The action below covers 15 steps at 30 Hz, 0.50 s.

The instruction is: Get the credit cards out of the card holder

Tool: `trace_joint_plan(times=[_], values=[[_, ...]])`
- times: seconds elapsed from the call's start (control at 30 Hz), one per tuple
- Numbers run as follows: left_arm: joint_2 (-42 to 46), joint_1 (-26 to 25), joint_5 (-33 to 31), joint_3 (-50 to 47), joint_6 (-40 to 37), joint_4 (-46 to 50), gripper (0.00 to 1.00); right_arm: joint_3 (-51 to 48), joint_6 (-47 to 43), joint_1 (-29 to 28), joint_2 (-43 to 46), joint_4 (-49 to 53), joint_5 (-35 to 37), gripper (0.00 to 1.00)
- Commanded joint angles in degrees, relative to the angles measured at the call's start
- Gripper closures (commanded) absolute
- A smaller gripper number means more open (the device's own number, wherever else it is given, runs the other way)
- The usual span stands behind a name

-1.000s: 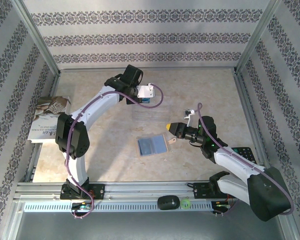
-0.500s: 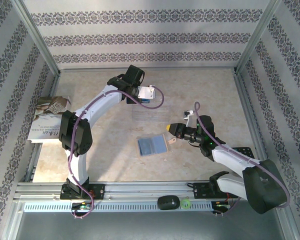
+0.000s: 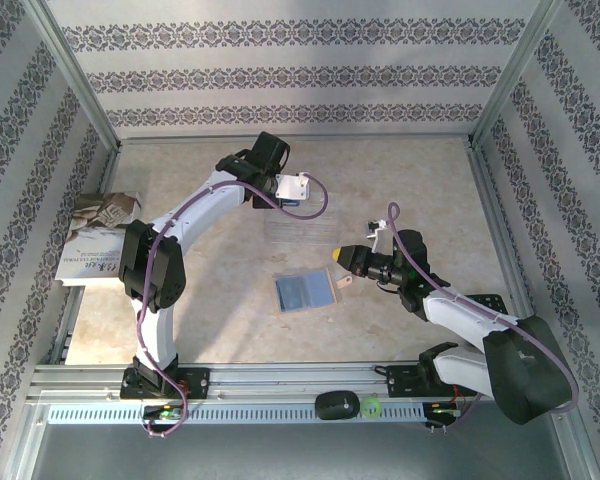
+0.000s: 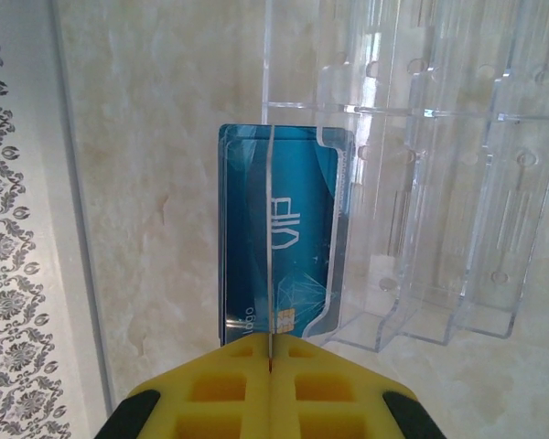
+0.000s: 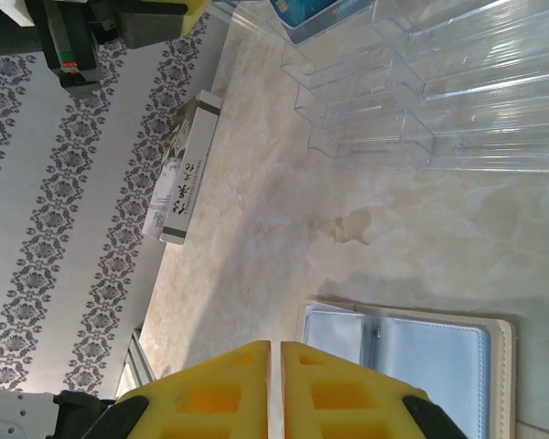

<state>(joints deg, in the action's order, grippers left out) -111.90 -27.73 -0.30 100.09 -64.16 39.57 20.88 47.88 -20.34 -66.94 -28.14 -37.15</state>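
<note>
The card holder (image 3: 305, 291) lies open on the table, pale blue-grey inside, its tan tab (image 3: 344, 283) pointing right. Its pockets (image 5: 421, 357) look empty. My left gripper (image 3: 285, 195) is at the far left end of the clear tray (image 3: 305, 232), its yellow fingers pressed together (image 4: 272, 352). A thin pale card edge runs out of their seam. Below it a bright blue credit card (image 4: 302, 229) shows its face, partly under the tray's wall (image 4: 439, 183). I cannot tell whether that edge is the blue card's. My right gripper (image 3: 336, 254) hovers empty right of the holder, its fingers almost touching (image 5: 276, 346).
A book (image 3: 95, 240) lies at the table's left edge. A dark keypad-like device (image 3: 490, 305) sits at the right, beside the right arm. Metal frame posts and patterned walls close in the table. The clear tray (image 5: 412, 82) has several open slots.
The left arm's elbow swung slightly right while its gripper stayed at the tray's end. The right arm shifted a little. Both grippers kept the same opening.
</note>
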Motion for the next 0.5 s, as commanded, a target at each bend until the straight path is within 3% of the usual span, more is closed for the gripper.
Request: trace_joint_plan(times=[0.0, 0.37, 0.47], values=[[-0.6, 0.1, -0.3, -1.6, -1.4, -1.0, 1.0, 1.4, -0.4, 0.6, -0.6, -2.3, -1.0, 0.88], [-1.1, -0.3, -2.2, -3.1, -1.9, -3.8, 1.0, 1.3, -0.4, 1.0, -0.7, -2.5, -1.5, 0.88], [-1.0, -0.4, -2.5, -3.7, -1.9, -5.0, 0.89, 1.2, -0.4, 1.0, -0.7, -2.5, -1.5, 0.88]])
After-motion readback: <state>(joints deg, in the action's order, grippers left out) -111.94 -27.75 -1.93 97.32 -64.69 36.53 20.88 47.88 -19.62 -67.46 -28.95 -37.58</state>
